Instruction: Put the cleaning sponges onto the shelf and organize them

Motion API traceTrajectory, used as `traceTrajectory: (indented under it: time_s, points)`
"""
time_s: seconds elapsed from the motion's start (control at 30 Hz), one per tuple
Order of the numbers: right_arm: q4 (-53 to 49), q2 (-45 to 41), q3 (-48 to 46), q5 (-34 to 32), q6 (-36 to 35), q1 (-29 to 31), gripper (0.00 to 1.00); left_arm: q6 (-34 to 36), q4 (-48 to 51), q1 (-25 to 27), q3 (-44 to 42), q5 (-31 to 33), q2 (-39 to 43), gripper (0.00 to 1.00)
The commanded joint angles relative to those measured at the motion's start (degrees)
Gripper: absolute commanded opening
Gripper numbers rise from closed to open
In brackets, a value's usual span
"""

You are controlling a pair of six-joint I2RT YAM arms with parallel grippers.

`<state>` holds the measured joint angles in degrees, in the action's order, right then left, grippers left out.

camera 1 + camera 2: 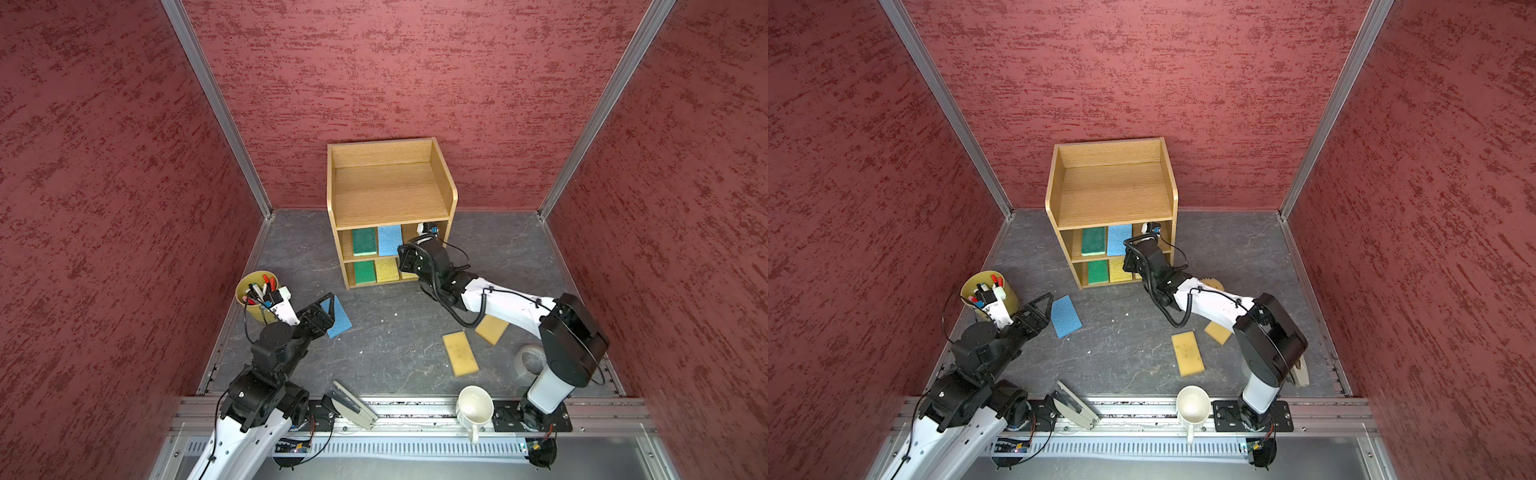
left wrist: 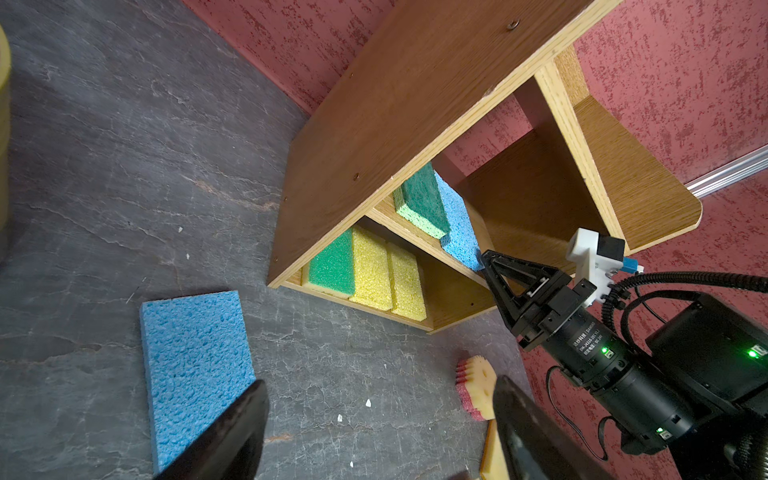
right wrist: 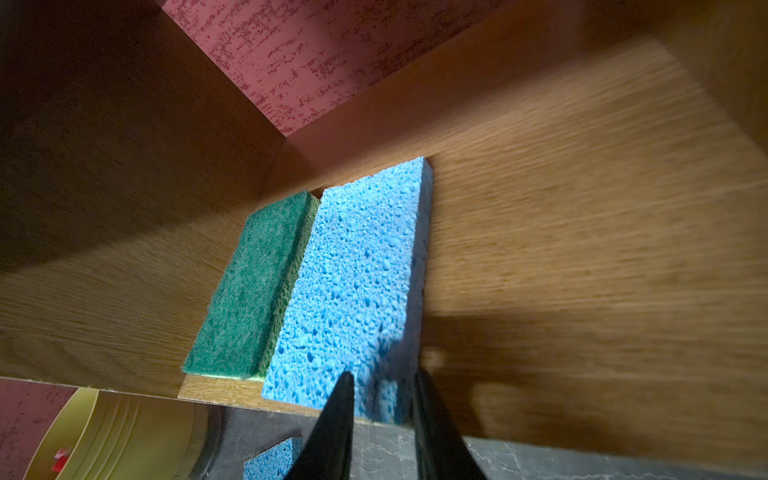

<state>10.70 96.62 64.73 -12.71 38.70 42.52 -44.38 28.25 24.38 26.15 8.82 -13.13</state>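
Leftward, the left gripper [image 2: 378,386] is held spread beside the loose blue sponge [image 2: 195,374] on the floor. On the middle tier of the shelf [image 1: 390,187], the shelved blue sponge [image 3: 353,282] is straddled by the narrowly parted jaws of the right gripper [image 3: 382,378]; whether it is pinched cannot be told. The jaws are best widened before a straight withdrawal.

We see a yellow cup [image 1: 258,314] of markers standing at the left of a dark slate floor [image 1: 386,332]. A white mug [image 1: 473,405] and a grey stapler-like tool [image 1: 353,405] sit by the near metal rail [image 1: 424,422], a clear tape roll [image 1: 528,360] lies at the right, and red textured walls [image 1: 374,83] stand around.
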Motion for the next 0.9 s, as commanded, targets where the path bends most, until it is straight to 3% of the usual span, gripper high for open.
traceTrajectory:
  time_s: [0.0,0.13,0.3,0.87]
  points:
    - [1.1,-4.5,-1.8,-0.9,1.1,-0.2,0.29,-0.3,-1.2,-0.4,-0.1,-1.0,0.3,0.84]
    - [1.3,-6.6,-3.8,1.1,2.8,-0.3,0.26,-0.3,-1.1,-0.4,-0.2,-0.8,0.6,0.84]
    - [1.3,-5.4,-4.1,5.2,4.9,-0.1,0.0,-0.3,-1.2,-0.4,-0.4,-0.8,0.7,0.85]
    - [-1.3,-1.8,-1.6,5.1,5.7,-0.2,0.0,-0.3,-1.1,-0.4,0.0,-0.5,0.4,0.85]
